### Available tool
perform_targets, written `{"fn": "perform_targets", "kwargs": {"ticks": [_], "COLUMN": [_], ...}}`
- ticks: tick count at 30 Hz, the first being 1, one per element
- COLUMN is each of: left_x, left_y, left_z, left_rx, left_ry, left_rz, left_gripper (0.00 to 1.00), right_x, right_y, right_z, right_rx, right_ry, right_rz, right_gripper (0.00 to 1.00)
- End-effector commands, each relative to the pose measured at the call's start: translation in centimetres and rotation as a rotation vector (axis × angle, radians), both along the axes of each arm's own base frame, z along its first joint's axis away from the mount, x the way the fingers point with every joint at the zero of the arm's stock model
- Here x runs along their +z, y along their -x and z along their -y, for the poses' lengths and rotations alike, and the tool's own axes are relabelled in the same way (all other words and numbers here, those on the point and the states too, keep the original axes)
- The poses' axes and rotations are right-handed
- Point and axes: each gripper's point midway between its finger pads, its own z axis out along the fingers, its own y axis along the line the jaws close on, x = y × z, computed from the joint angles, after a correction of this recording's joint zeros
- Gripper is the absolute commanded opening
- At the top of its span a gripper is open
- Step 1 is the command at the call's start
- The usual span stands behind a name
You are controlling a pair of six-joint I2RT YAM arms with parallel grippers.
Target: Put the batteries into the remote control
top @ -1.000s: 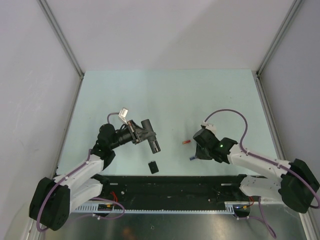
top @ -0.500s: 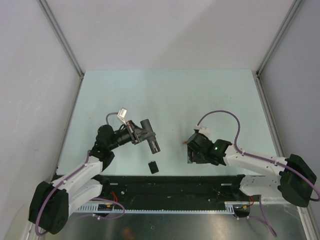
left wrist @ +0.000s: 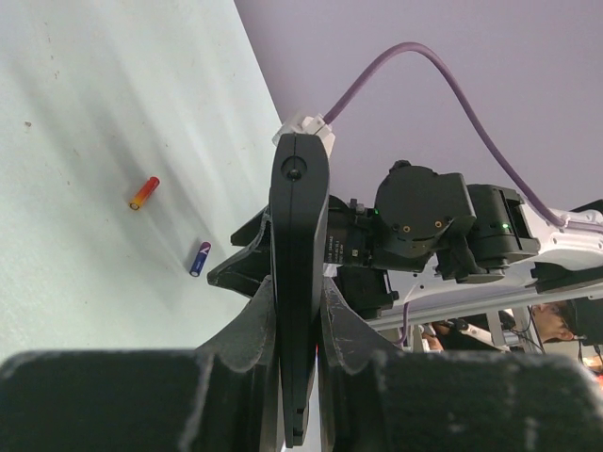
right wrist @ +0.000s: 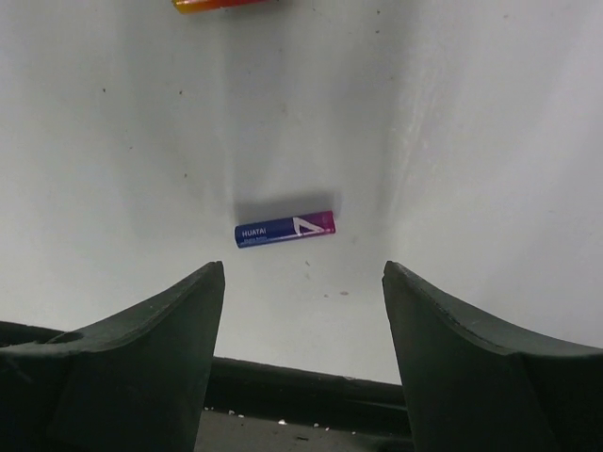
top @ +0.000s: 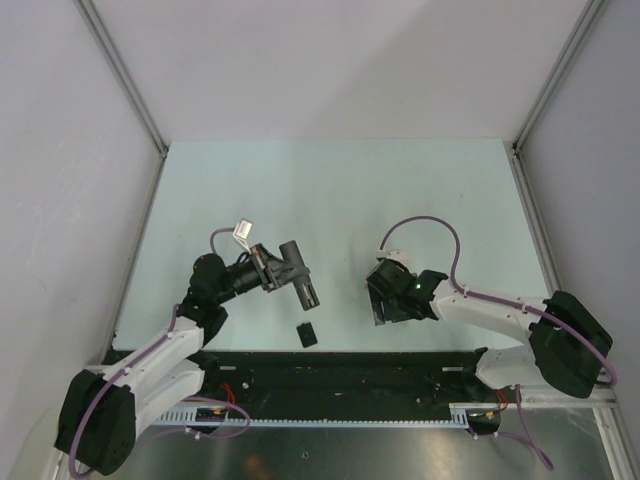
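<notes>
My left gripper [top: 279, 266] is shut on the slim black remote control [top: 308, 290] and holds it above the table. In the left wrist view the remote [left wrist: 299, 217] stands on edge, clamped between the fingers [left wrist: 252, 331]. The red-orange battery [left wrist: 143, 192] and the blue-purple battery [left wrist: 200, 258] lie on the table beyond it. My right gripper [top: 381, 301] is open above the batteries and hides them from the top view. In the right wrist view the blue-purple battery [right wrist: 285, 229] lies just ahead of the open gripper [right wrist: 303, 275], with the red-orange battery [right wrist: 221, 4] at the top edge.
A small black squarish cover piece [top: 307, 333] lies on the table below the remote. The black rail [top: 350, 372] runs along the table's near edge. The right arm [left wrist: 424, 221] shows close behind the remote in the left wrist view.
My right gripper has turned and come down a little over the two batteries and now covers them in the top view. The left arm with the remote has barely moved.
</notes>
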Motion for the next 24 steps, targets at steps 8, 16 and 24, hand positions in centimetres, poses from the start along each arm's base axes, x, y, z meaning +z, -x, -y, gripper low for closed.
{"fn": "perform_targets", "kwargs": {"ticks": [8, 16, 24], "left_x": [0.1, 0.0, -0.3], "left_y": [0.0, -0.2, -0.3], "left_z": [-0.1, -0.1, 0.0], "left_rx": [0.009, 0.014, 0.014], "left_ry": [-0.006, -0.010, -0.016], "left_rz": [0.035, 0.033, 0.026], "left_gripper": [0.00, 0.00, 0.00], "right_x": [-0.1, -1.0, -1.7], "right_y": [-1.9, -2.0, -2.3], "right_z": [-2.7, -2.3, -1.9], "right_rx": [0.096, 0.110, 0.118], "right_ry": [-0.030, -0.004, 0.009], "right_rz": [-0.004, -0.029, -0.050], "right_gripper": [0.72, 0.70, 0.67]}}
